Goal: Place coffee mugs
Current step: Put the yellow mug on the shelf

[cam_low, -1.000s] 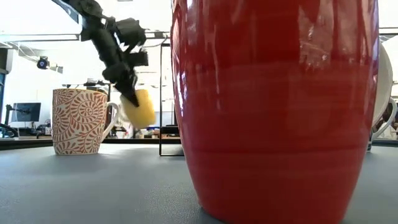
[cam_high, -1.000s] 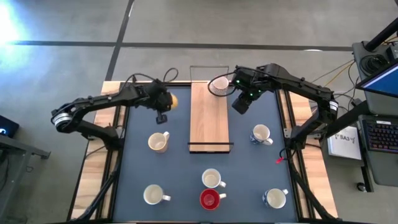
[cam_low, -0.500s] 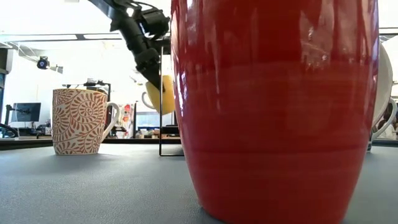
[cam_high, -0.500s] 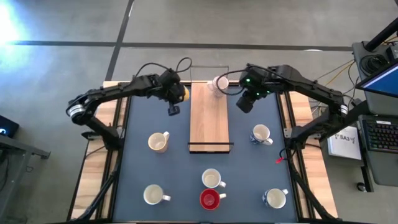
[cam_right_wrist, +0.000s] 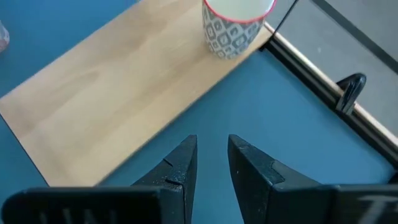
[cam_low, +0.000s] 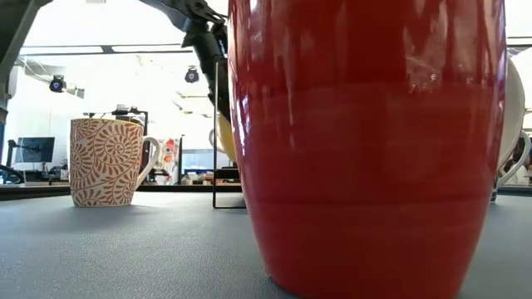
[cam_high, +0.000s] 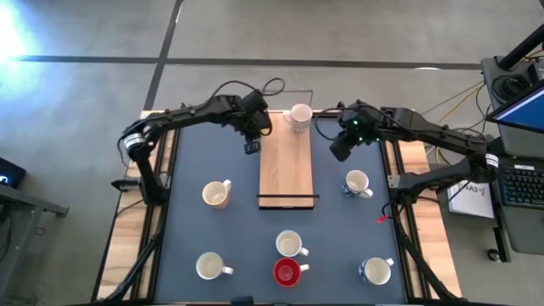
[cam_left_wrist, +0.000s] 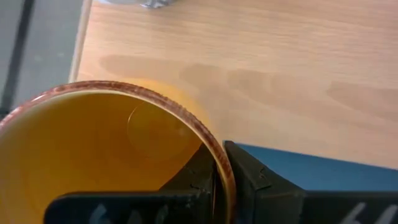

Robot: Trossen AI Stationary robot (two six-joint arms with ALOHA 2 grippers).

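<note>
Carrying the orange mug [cam_left_wrist: 106, 155], our left gripper [cam_high: 252, 127] pinches its rim at the wooden board's [cam_high: 286, 161] far-left edge. We judge the placing step in hand; the next move calls for lowering it beside the patterned mug [cam_high: 299, 115] already standing at the far end, without touching it. Most of the board lies bare. Our right gripper [cam_right_wrist: 211, 162], jaws narrowly apart and holding nothing, hangs just right of the board.

Orange mug [cam_left_wrist: 93, 155], red mug [cam_high: 286, 272], swirl-patterned mug [cam_low: 106, 162] — pale wooden board [cam_high: 286, 166].
</note>
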